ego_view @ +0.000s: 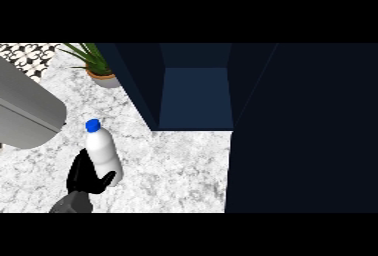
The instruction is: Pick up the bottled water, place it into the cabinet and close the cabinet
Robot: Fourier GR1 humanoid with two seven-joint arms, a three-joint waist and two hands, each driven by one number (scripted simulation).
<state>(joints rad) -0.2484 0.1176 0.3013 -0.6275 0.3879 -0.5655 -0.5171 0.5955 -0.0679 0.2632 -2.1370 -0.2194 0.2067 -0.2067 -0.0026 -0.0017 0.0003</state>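
The bottled water (101, 149) is white with a blue cap and stands on the marble counter (177, 165), left of the cabinet. My left hand (83, 177) comes in from the lower left. Its fingers and thumb curl round the bottle's lower part. The dark blue cabinet (196, 97) stands open, with its inner floor showing. Its door (303, 130) is swung out and fills the right side of the view. My right hand does not show.
A grey appliance (26, 115) with a rounded edge sits at the far left. A potted plant (94, 62) stands at the back, just left of the cabinet. Patterned tiles (29, 55) show at the top left.
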